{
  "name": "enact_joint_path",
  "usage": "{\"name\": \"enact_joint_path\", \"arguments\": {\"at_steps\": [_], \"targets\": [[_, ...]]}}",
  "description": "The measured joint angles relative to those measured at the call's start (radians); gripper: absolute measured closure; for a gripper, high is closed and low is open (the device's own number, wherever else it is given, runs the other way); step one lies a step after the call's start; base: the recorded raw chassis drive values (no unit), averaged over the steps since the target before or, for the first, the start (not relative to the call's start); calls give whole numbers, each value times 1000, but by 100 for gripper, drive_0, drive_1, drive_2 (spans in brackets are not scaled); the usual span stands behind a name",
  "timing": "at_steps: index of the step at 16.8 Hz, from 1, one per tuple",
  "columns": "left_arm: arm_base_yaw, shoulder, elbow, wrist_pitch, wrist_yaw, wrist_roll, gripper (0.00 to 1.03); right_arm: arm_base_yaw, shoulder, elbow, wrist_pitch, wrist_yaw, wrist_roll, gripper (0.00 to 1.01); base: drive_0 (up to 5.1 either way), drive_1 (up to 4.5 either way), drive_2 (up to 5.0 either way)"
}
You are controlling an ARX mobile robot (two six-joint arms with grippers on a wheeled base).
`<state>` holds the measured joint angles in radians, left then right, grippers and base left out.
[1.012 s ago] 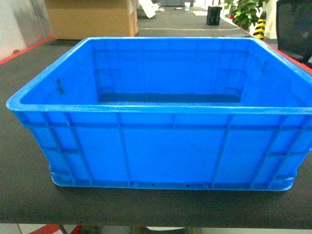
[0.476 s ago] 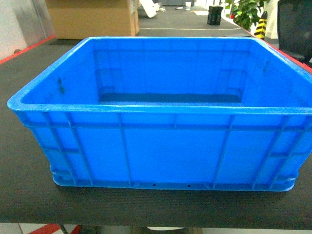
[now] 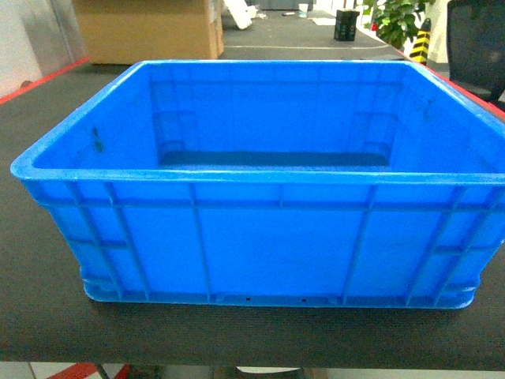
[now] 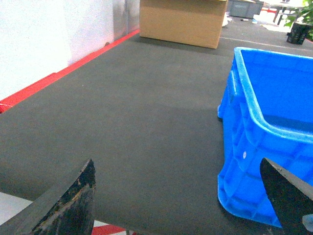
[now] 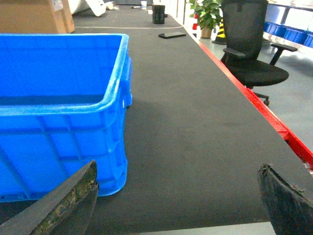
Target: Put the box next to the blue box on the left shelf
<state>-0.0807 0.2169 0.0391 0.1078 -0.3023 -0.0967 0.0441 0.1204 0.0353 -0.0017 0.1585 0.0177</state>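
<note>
On the dark mat-covered table, close to its near edge, sits the box, filling most of the head view. Interior appears empty: smooth floor and walls, with one small dark mark on the inner left wall. Exterior is bright blue plastic with a thick rolled rim and vertical and horizontal ribs on the near wall. Its right side is cut off by the frame edge in the head view.

Behind it, at the far left of the table, stands a cardboard carton, closed from what shows; contents not visible. Further back: a small black object, a potted plant, and a black office chair beside the table's red edge.

Left gripper: jaws spread wide, nothing between them, the box's left corner just beside the right-hand finger. Right gripper: jaws likewise spread wide, the left-hand finger overlapping the box's right corner in view; contact cannot be determined. Only the fingertips are in frame. No roller rack is in any view.
</note>
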Motion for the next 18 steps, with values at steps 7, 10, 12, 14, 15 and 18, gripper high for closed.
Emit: {"name": "enact_joint_path", "arguments": {"at_steps": [7, 10, 12, 14, 15, 18], "targets": [[11, 286, 124, 246, 30, 35, 5, 2, 271, 128, 202, -46, 16, 3, 0, 0, 0], [-16, 635, 343, 395, 101, 81, 5, 49, 593, 330, 302, -55, 11, 3, 0, 0, 0], [-18, 823, 460, 375, 146, 68, 5, 63, 800, 447, 304, -63, 11, 3, 0, 0, 0], [-29, 1034, 593, 355, 164, 34, 5, 71, 1009, 578, 286, -58, 14, 3, 0, 0, 0], [-47, 1265, 803, 304, 186, -2, 5, 80, 1273, 769, 225, -68, 40, 3, 0, 0, 0], [-54, 1434, 898, 205, 230, -2, 5, 60, 1477, 853, 195, -81, 97, 3, 0, 0, 0]]}}
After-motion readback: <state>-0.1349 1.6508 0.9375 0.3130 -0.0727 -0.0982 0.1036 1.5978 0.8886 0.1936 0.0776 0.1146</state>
